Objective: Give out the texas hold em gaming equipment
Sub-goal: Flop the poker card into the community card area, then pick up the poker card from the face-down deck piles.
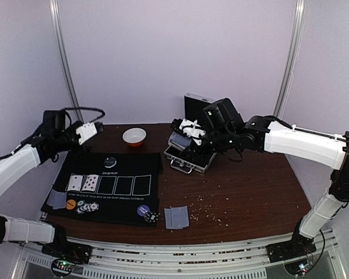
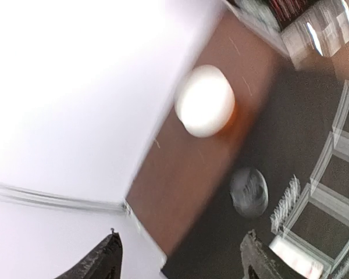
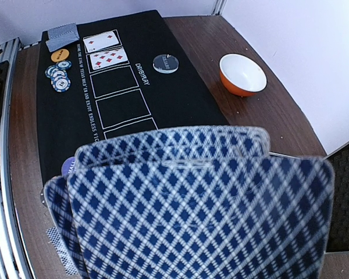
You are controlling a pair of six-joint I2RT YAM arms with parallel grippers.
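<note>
My right gripper (image 1: 185, 135) hovers over the open metal case (image 1: 189, 156), shut on a fan of blue-checked playing cards (image 3: 198, 209) that hides its fingers. On the black mat (image 1: 128, 203) lie two face-up cards (image 1: 82, 183), a face-down pair (image 1: 57, 199), an orange disc (image 1: 71, 204), striped chips (image 1: 85, 207), a purple disc (image 1: 143, 210) and a black disc (image 1: 110, 161). Another face-down pair (image 1: 176, 217) lies on the table right of the mat. My left gripper (image 2: 183, 258) is open and empty, raised above the mat's far left corner.
A white bowl with a red outside (image 1: 134, 136) stands behind the mat; it also shows in the left wrist view (image 2: 205, 108). The case lid (image 1: 196, 104) stands upright at the back. Crumbs (image 1: 218, 216) dot the brown table on the right.
</note>
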